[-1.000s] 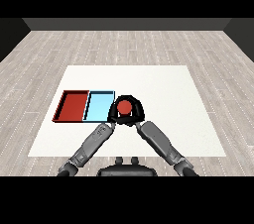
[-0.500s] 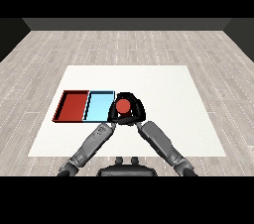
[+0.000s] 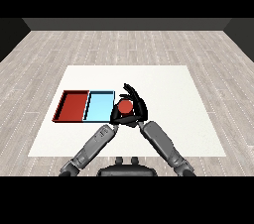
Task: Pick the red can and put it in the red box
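Observation:
The red can (image 3: 125, 106) is upright between my hands, just right of the light blue tray (image 3: 98, 107), near the middle of the table. My right hand (image 3: 138, 110) reaches in from the right and curls round the can, its fingers rising behind and above the can's top. My left hand (image 3: 116, 117) sits low at the can's near left side; I cannot tell whether it touches the can. The red tray (image 3: 73, 105) lies left of the blue one and holds nothing.
The two trays lie side by side on the left half of the white table (image 3: 168, 89). Bare white tabletop stretches to the right and behind the hands. Both grey forearms converge below the can.
My right hand's fingers reach a little higher round the can than a second ago. The can, the left hand and the trays have hardly shifted.

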Action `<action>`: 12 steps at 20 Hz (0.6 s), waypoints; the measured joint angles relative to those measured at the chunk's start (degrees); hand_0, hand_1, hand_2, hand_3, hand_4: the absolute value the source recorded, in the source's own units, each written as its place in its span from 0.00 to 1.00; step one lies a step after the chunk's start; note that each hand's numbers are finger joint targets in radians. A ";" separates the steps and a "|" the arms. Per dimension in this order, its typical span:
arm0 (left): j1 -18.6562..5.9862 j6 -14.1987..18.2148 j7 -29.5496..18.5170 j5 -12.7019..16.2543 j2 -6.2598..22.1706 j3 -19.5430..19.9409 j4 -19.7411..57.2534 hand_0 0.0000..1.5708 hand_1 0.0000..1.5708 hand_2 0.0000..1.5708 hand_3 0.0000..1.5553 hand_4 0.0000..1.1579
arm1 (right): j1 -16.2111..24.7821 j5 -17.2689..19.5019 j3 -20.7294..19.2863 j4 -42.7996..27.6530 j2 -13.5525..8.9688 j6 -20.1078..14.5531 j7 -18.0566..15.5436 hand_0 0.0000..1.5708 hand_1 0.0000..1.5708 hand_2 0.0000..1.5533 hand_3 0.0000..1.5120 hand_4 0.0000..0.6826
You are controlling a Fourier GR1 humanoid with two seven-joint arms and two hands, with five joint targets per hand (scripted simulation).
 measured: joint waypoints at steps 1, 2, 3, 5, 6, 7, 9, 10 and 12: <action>-0.07 -0.30 -0.08 -0.03 -0.24 0.12 0.62 1.00 1.00 1.00 0.95 0.99 | 0.01 0.65 -0.71 -0.31 -0.08 -0.08 0.13 0.00 0.00 0.00 0.00 0.00; -0.09 -0.30 0.11 -0.23 -0.48 0.07 0.95 1.00 1.00 1.00 0.95 0.99 | -0.03 0.89 -1.73 -0.51 -0.40 0.58 0.02 0.00 0.00 0.00 0.00 0.00; -0.02 -0.83 -0.11 -0.26 -0.63 0.46 1.36 1.00 1.00 1.00 0.95 0.99 | 0.30 1.44 -2.23 -2.07 -0.82 0.41 0.94 0.00 0.00 0.00 0.00 0.00; 1.67 -1.91 -1.13 -0.26 -0.53 1.02 1.13 1.00 1.00 1.00 0.96 0.98 | 1.13 2.95 -2.94 -4.16 -1.12 -0.22 1.46 0.00 0.00 0.00 0.00 0.00; 2.13 -2.15 -2.10 0.36 -0.55 1.11 1.82 1.00 1.00 1.00 0.96 0.98 | 0.81 3.43 -3.44 -5.35 -0.99 -0.59 2.19 0.00 0.00 0.00 0.00 0.00; 2.77 -2.65 -1.90 0.62 -0.10 1.46 1.13 1.00 1.00 1.00 0.95 0.97 | 0.29 2.54 -5.49 -6.01 -2.05 0.43 2.24 0.00 0.00 0.00 0.00 0.00; 2.81 -2.17 -0.50 0.21 -0.14 2.23 0.68 1.00 1.00 1.00 0.95 0.97 | -0.06 2.29 -7.51 -9.95 -3.00 0.04 4.14 0.00 0.00 0.00 0.00 0.00; 2.96 -2.31 -0.78 -0.01 -0.14 2.72 1.01 1.00 1.00 0.99 0.94 0.96 | 0.52 2.47 -8.44 -11.56 -3.73 -0.06 4.49 0.00 0.00 0.00 0.00 0.00; 3.28 -3.02 -1.34 -0.28 0.03 3.90 1.60 1.00 1.00 0.99 0.94 0.97 | 2.23 3.20 -9.33 -16.30 -5.14 -0.58 6.67 0.00 0.00 0.00 0.00 0.00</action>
